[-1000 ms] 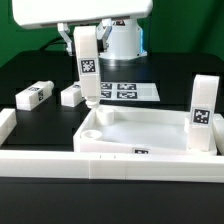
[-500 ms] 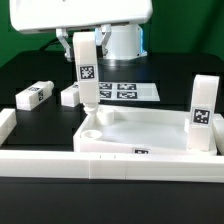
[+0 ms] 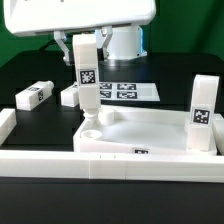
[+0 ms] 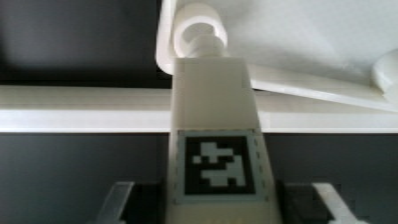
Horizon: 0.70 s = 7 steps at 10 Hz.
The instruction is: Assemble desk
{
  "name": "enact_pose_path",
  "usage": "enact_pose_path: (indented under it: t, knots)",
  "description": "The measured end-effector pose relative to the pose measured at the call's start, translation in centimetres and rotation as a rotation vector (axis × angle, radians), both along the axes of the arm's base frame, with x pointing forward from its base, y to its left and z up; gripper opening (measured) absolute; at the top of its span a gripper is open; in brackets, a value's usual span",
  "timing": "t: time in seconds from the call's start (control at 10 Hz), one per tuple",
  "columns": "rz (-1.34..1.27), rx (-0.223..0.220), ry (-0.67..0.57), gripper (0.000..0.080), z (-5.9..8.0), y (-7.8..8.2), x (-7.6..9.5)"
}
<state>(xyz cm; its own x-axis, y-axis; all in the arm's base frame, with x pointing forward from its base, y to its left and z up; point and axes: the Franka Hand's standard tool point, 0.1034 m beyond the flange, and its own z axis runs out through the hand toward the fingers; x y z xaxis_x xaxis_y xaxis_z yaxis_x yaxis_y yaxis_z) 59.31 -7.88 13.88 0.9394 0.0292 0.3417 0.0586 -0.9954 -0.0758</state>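
My gripper (image 3: pixel 82 44) is shut on a white square-section leg (image 3: pixel 87 78) and holds it upright, tag facing the front. The leg's lower tip hangs just over the round corner recess (image 3: pixel 92 129) of the white tray-like desk top (image 3: pixel 140 149), at the exterior view's left. In the wrist view the leg (image 4: pixel 217 130) runs between my gripper (image 4: pixel 221 200) fingers down to that recess (image 4: pixel 199 35) in the desk top (image 4: pixel 302 40). A second leg (image 3: pixel 203 112) stands upright at the top's right corner. Two more legs (image 3: pixel 33 95) (image 3: pixel 72 95) lie on the black table.
A long white border rail (image 3: pixel 100 166) runs along the front, with a side piece (image 3: pixel 5 125) at the exterior view's left. The marker board (image 3: pixel 125 90) lies flat behind the desk top. The robot's white base (image 3: pixel 122 38) stands behind it.
The held leg has moved level, its tip closer to the corner recess. The grip is unchanged and the other parts have not moved.
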Motion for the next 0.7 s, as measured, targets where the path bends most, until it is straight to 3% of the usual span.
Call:
enact_pose_path:
  t: [0.1, 0.4, 0.7]
  knots:
    - [0.014, -0.031, -0.014, 0.029, -0.4, -0.2, 0.2]
    - [0.044, -0.062, -0.02, 0.029, -1.1, 0.0, 0.6]
    - [0.036, -0.061, -0.014, 0.029, -1.4, -0.5, 0.4]
